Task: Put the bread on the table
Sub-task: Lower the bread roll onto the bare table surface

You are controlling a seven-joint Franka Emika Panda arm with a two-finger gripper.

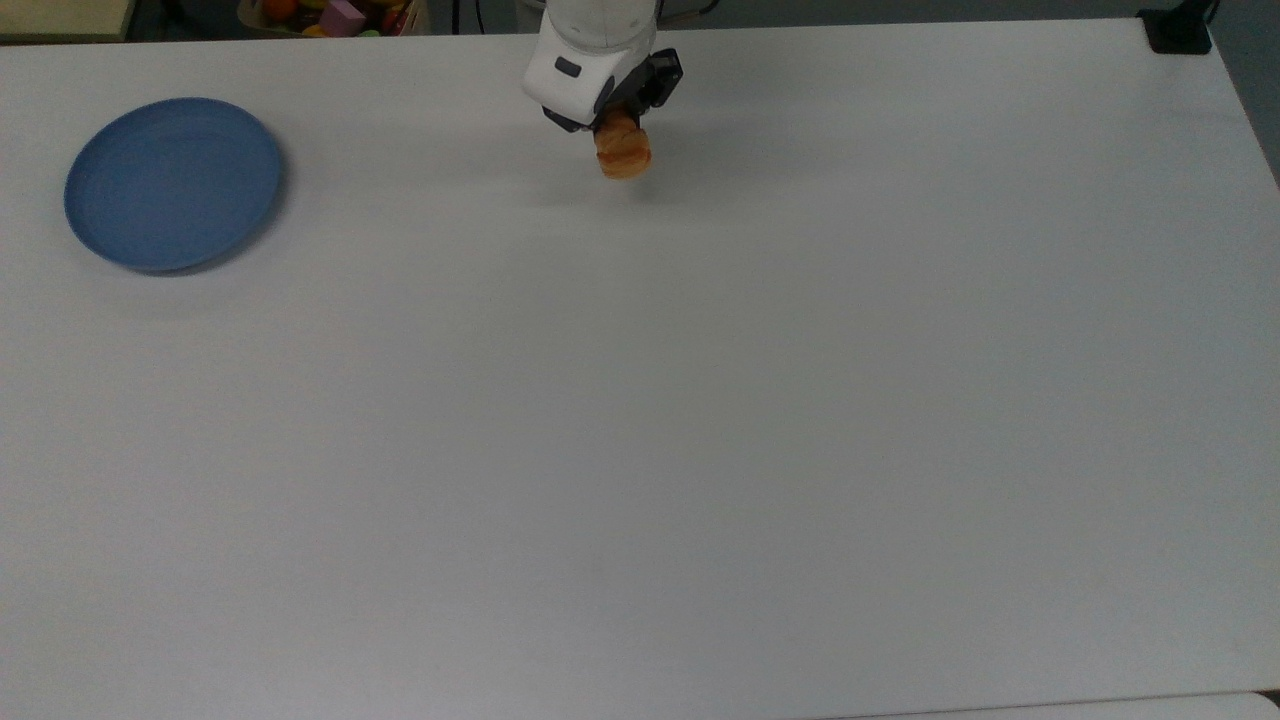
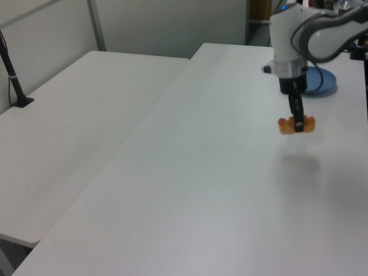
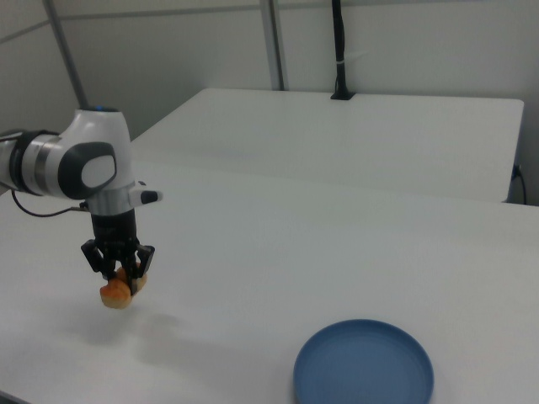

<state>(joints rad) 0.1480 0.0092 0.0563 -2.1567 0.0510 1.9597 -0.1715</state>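
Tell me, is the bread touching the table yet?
Apart. In the left view the bread hangs in the tool above the table, its shadow lying separate below it.

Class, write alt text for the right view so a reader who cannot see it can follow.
A white robot arm's gripper holds a small golden-orange bread just above a white table, at the right view's left. A round blue plate sits bare at the lower right.
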